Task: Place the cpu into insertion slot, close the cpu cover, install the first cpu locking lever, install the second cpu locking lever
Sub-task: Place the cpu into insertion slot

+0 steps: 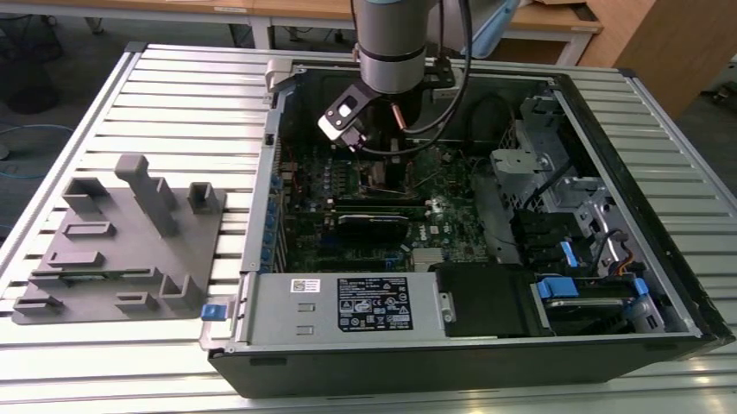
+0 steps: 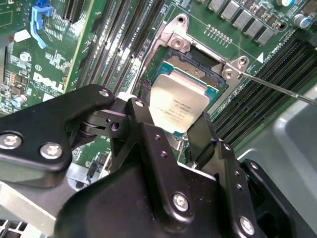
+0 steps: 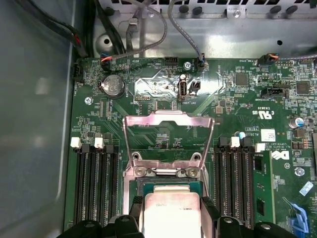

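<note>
The cpu [image 2: 178,106] has a dull silver-grey metal face, smooth and faintly brushed. Either side of the cpu, the gripper [image 2: 168,115] is matt black with bright metal screw heads; whether it is plastic or coated metal I cannot tell. Past the cpu, the cover [image 3: 168,118] is thin shiny metal with a pinkish sheen. Around the cpu, the board [image 3: 228,124] is glossy green lacquer. Under the cpu, the slot [image 2: 190,62] shows a dark, fine-grained pin field.
</note>
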Controlling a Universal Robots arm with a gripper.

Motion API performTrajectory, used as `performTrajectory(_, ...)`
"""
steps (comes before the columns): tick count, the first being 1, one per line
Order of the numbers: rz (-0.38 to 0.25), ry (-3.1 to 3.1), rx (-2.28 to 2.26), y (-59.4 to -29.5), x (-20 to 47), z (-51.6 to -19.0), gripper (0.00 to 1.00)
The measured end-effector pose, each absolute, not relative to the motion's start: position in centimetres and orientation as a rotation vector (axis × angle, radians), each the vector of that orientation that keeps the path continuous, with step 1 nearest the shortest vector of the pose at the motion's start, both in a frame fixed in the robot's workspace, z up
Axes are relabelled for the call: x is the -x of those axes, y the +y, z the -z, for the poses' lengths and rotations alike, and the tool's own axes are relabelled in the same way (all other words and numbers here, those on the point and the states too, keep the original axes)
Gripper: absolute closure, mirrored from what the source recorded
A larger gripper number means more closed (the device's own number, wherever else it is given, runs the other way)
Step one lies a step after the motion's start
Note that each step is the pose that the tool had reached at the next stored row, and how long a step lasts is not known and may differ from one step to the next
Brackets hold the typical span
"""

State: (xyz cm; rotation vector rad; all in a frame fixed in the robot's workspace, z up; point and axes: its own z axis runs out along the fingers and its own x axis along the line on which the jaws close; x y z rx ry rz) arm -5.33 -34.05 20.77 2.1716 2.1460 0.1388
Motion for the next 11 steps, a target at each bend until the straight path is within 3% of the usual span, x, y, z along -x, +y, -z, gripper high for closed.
performTrajectory(11, -0.139, 2.146, -2.171, -33.59, 5.32, -19.87, 0.46)
